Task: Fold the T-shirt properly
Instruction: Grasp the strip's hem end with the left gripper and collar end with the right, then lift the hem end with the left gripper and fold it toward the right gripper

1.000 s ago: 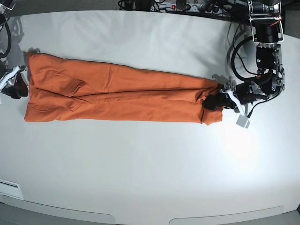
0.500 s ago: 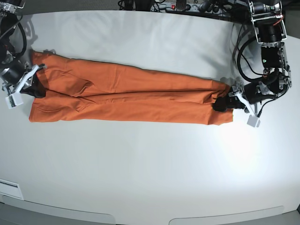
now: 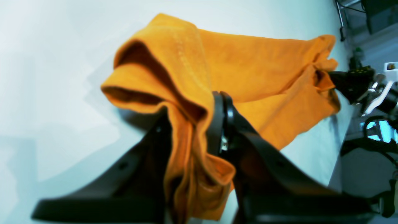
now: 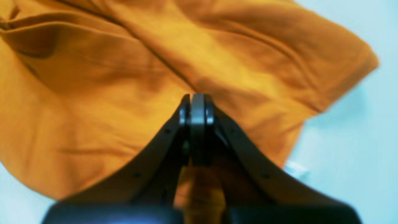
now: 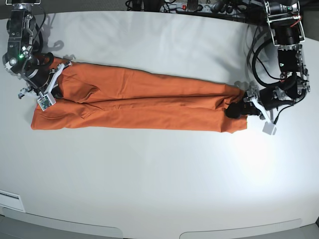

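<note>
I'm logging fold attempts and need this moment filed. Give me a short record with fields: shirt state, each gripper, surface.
shirt: orange T-shirt, folded into a long narrow strip lying flat across the table
left gripper: shut on one end of the T-shirt, cloth bunched between its fingers
right gripper: shut, at the opposite end of the T-shirt, cloth pinched
sleeves: tucked in, not showing
neck tag: not visible
</note>
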`<action>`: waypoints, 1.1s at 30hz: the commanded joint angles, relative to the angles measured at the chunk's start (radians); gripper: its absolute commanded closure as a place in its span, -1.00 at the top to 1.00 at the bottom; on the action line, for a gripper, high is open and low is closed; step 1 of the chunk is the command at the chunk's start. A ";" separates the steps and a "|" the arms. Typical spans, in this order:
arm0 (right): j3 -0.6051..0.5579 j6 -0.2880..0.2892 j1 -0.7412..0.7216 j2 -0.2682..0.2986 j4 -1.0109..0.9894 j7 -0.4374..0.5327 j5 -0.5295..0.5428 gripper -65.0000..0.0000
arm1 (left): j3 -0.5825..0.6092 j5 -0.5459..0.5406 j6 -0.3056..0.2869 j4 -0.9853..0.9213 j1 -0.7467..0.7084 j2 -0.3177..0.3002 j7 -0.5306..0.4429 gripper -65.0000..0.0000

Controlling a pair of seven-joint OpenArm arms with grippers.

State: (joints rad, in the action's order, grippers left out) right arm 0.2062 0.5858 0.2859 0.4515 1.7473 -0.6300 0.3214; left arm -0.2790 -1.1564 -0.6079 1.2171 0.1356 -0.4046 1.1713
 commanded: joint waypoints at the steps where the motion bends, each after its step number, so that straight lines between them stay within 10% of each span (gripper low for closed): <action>1: -0.002 -0.007 -0.009 0.019 0.003 0.026 -0.002 -1.00 | -0.007 -0.032 -0.011 0.014 0.015 -0.017 -0.010 -1.00; 21: -0.025 0.016 -0.014 0.011 -0.159 0.076 -0.005 -1.00 | -0.010 -0.219 -0.081 0.195 0.029 -0.020 0.106 -1.00; 33: -0.025 0.017 -0.014 0.011 -0.159 0.050 -0.005 -1.00 | -0.009 -0.084 -0.090 0.204 0.028 0.259 0.012 -1.00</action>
State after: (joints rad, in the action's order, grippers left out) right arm 0.1787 0.5987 0.2684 0.4484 1.5890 -0.5163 0.3481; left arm -0.2829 -1.2057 -0.6853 1.4063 0.1440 -0.1398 1.2034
